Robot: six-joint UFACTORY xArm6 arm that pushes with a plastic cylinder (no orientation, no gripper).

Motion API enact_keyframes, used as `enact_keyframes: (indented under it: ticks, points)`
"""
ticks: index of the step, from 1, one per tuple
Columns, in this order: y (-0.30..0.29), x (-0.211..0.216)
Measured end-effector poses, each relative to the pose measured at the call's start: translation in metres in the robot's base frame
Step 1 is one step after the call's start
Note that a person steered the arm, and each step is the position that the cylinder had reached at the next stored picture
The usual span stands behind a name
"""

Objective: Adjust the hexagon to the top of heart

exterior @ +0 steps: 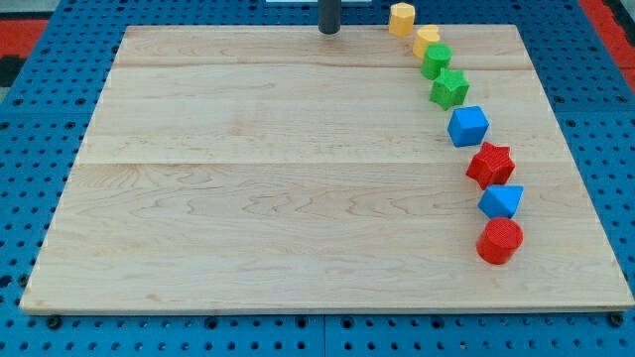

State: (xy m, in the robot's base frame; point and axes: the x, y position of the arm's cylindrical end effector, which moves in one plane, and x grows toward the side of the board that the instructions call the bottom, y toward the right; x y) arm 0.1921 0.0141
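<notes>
Blue pegboard [40, 119] surrounds a pale wooden board [278, 178] made of joined planks; red flooring shows in the view's top corners. At the top edge a dark rod comes down, cut off above by the frame, and my tip [328, 32] rests at the board's top rim, left of the blocks and well apart from most of them. It is a plain rod end with nothing to spread or pinch, and it touches no block.

Eight blocks curve down the view's right side. Uppermost is a yellow hexagon [401, 19], sitting at or just past the board's top rim; whether it rests on the wood or the pegboard is hard to tell. Just below and right of it lies a second yellow block [427, 40], whose shape I cannot make out clearly; it may be the heart. A green block [437, 60] touches it from below, shape also unclear, then a green star [449, 89]. Farther down come a blue cube [468, 126], a red star [490, 165], a blue triangular block [501, 201] and a red cylinder [499, 241].

That makes two yellow, two green, two blue, two red. Neighbours stand touching or just beside one another.
</notes>
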Motion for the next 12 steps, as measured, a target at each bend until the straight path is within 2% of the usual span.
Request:
enact_keyframes:
  ticks: [1,3,8,9,11,12]
  points:
    - [0.008,0.0]
    - [0.067,0.001]
    - [0.096,0.002]
    - [0.06,0.028]
    - [-0.017,0.13]
    - [-0.023,0.133]
